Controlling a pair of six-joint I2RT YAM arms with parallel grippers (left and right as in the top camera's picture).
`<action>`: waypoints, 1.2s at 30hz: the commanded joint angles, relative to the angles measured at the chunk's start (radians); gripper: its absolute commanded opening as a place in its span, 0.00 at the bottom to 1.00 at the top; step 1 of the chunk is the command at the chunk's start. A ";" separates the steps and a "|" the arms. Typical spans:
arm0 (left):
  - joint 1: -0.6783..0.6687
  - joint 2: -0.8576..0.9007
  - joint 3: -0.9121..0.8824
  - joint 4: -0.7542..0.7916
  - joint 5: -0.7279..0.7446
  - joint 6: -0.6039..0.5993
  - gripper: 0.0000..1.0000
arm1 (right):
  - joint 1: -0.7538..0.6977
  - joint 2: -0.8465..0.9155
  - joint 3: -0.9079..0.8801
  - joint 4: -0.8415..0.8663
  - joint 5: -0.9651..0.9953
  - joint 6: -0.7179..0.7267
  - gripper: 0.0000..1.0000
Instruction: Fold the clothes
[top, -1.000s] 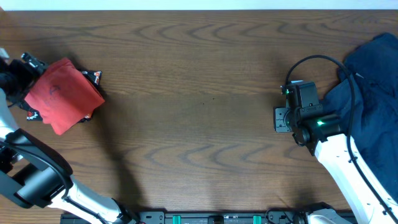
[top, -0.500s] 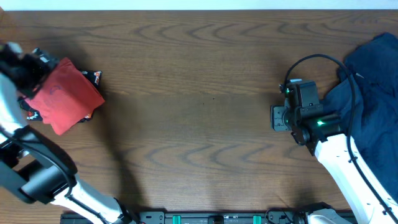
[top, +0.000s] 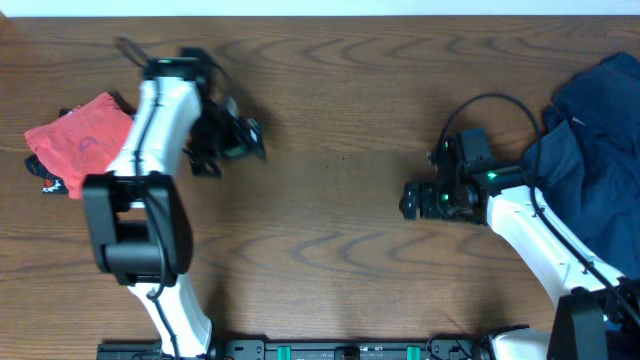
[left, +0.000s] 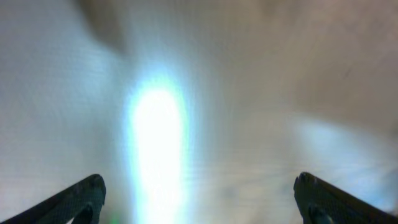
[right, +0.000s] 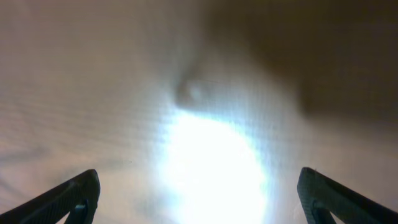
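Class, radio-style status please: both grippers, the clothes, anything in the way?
Left gripper open, empty. Right gripper open, empty. Red T-shirt folded far left, navy garment heaped far right, neither touched. Nothing seen in the way.

No lettering is legible to me. The folded coral-red cotton T-shirt (top: 80, 143) bears a faint dark print mark, too small to read. Both my wrist views are blurred, showing no text.

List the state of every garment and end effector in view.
coral-red T-shirt: gathered into a compact bundle, lying free, not held.
dark navy garment: crumpled, unfolded, not held.
left end effector: open, empty.
right end effector: open, empty.
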 joint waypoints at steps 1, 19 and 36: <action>-0.064 0.000 -0.007 -0.101 -0.097 0.017 0.98 | -0.015 -0.014 0.010 -0.076 -0.029 0.035 0.99; -0.235 -1.044 -0.714 0.458 -0.282 -0.026 0.98 | 0.059 -0.826 -0.015 -0.179 0.402 0.112 0.99; -0.234 -1.659 -0.893 0.409 -0.306 -0.026 0.98 | 0.059 -0.977 -0.033 -0.272 0.446 0.112 0.99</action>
